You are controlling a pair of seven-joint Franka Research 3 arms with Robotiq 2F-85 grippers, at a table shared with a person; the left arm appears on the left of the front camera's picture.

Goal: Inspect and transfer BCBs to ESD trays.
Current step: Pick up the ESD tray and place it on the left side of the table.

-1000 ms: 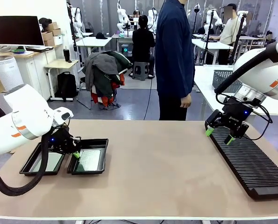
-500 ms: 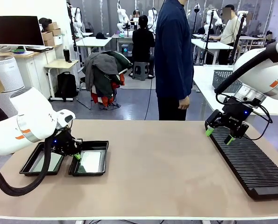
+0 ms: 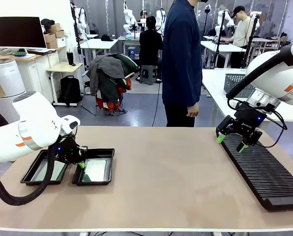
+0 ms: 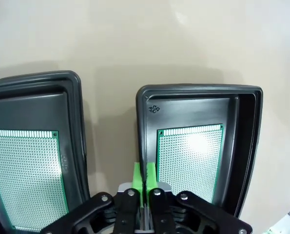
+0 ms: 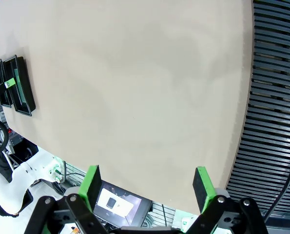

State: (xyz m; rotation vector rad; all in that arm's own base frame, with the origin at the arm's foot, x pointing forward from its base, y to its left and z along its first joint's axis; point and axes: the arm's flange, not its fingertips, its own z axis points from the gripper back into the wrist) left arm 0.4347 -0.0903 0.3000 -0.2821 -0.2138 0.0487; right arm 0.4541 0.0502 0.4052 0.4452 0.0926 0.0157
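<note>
at about eight o'clock on the table (image 3: pixel 156 177) two black esd trays sit side by side, the outer tray (image 3: pixel 44 168) and the inner tray (image 3: pixel 95 168), and each has a green perforated board lying flat on its floor: the left wrist view shows one board (image 4: pixel 23 178) in the outer tray and the other board (image 4: pixel 189 163) in the inner tray, each a little smaller than the floor and not propped on a rim. the left gripper (image 3: pixel 79 162) is down on the inner tray's left rim, its green pads closed with the rim between them. compared with a second ago the left arm has pulled slightly back and the inner tray has settled a touch squarer beside its neighbour, while the pads have stayed shut; i judge that this is a nudge or a tidy-up after placing, and that both boards are now delivered. further right, the person (image 3: pixel 183 64) stands at twelve o'clock behind the table, hands off the work. at three o'clock the right gripper (image 3: pixel 230 142) hangs over the far end of the long black slotted rack (image 3: pixel 264 172), jaws spread wide and empty, unchanged over the last second. the rack's slots look empty, so little seems left to transfer.
</note>
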